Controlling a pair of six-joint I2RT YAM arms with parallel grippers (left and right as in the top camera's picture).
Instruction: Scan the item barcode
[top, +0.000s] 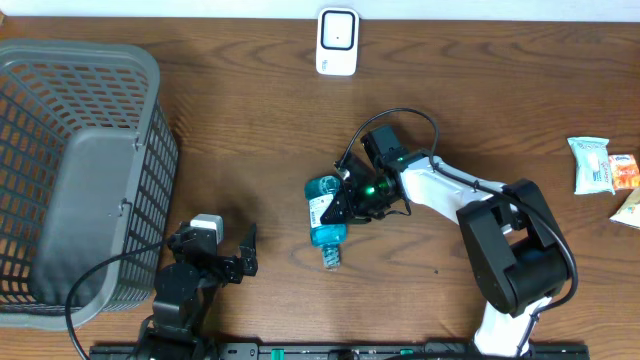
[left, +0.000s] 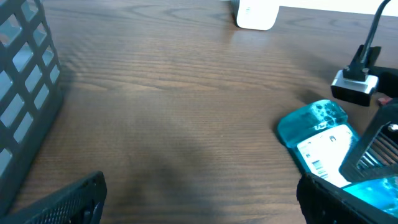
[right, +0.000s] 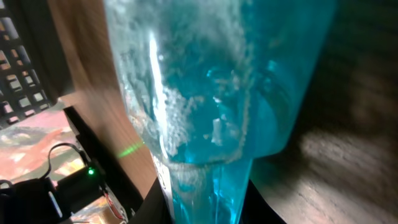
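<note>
Bottle (top: 326, 215): lying on the table (top: 250, 120) at centre frame in the overhead view, cap toward the lower edge, white label showing. Right gripper (top: 345, 203): clamped across the bottle's body. Left gripper (top: 222, 250): lower left, fingers spread wide, holding nothing, apart from the bottle. Scanner (top: 337, 42): top centre. Basket (top: 90, 60): far left.
</note>
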